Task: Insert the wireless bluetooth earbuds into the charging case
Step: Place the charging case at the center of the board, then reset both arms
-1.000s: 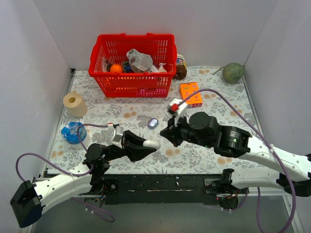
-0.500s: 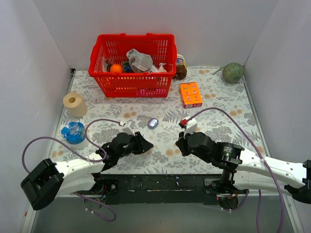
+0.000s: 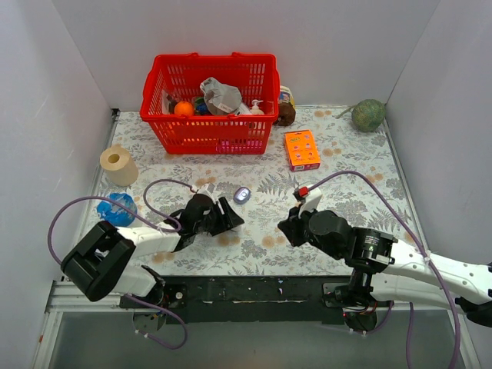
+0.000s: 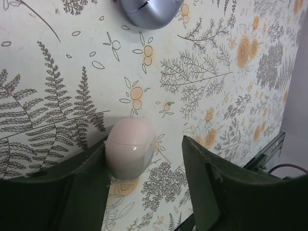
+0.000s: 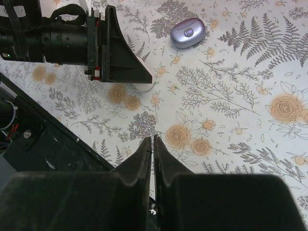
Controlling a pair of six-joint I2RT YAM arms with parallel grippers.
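The charging case lies shut on the floral cloth, a glossy lavender pebble, seen too in the left wrist view as the charging case and in the right wrist view as the charging case. The earbuds are out of view. My left gripper is low on the cloth just near of the case, jaws apart. In the left wrist view, a white oval lump rests against the left finger of my left gripper, and the other finger stands clear of it. My right gripper hovers to the right and is shut and empty in its wrist view.
A red basket full of items stands at the back. An orange box, a green ball, a tape roll and a blue object sit around the cloth. The table's black near edge is close under the right gripper.
The left gripper's jaws have parted and no longer clamp the white lump, and the arm has reached slightly toward the case. The right arm has drawn back and lowered toward the near edge.
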